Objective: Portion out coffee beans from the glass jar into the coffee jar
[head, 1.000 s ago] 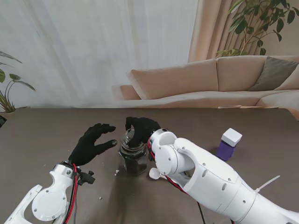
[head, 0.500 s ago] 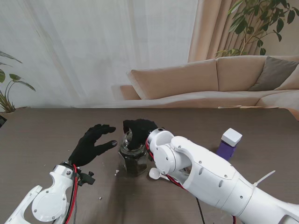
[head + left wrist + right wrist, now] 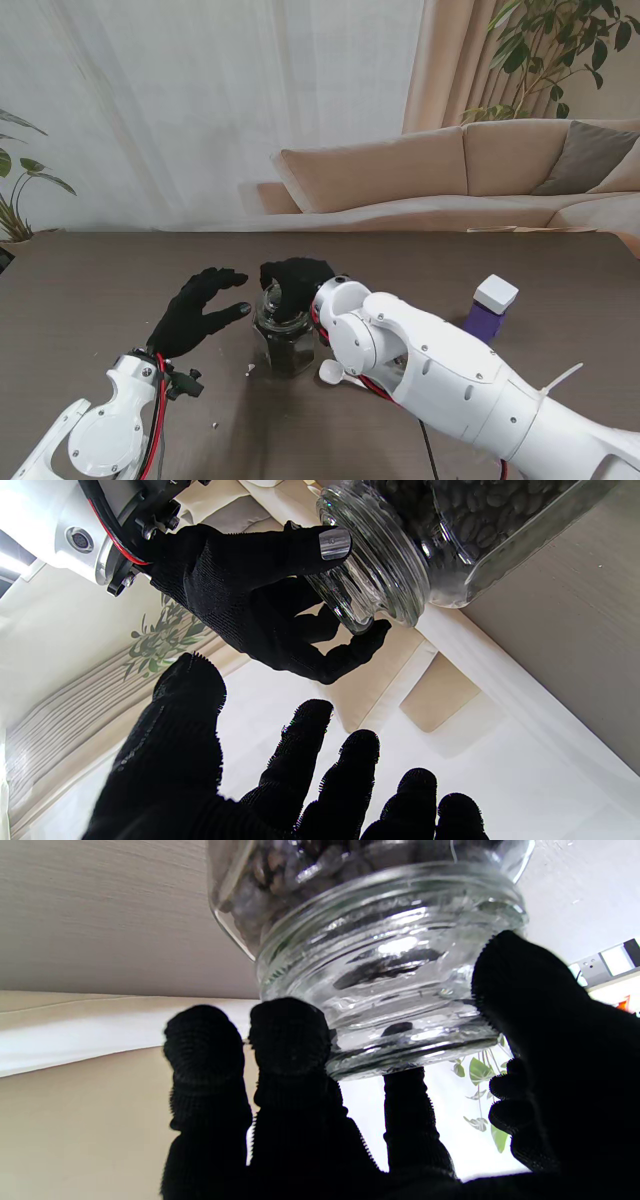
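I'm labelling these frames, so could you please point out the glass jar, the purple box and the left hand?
glass jar [image 3: 285,340], stand view, on its bean-filled body.
purple box [image 3: 484,322], stand view, on its purple side under the white cap.
left hand [image 3: 196,312], stand view, on the black-gloved palm.

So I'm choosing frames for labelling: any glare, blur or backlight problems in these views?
Stand view: evenly lit and sharp, glass jar dark but readable. Left wrist view: bright curtain behind silhouettes the left hand; jar sharp, beans visible. Right wrist view: strong highlights on the jar's neck, beans soft, right hand a featureless black mass.
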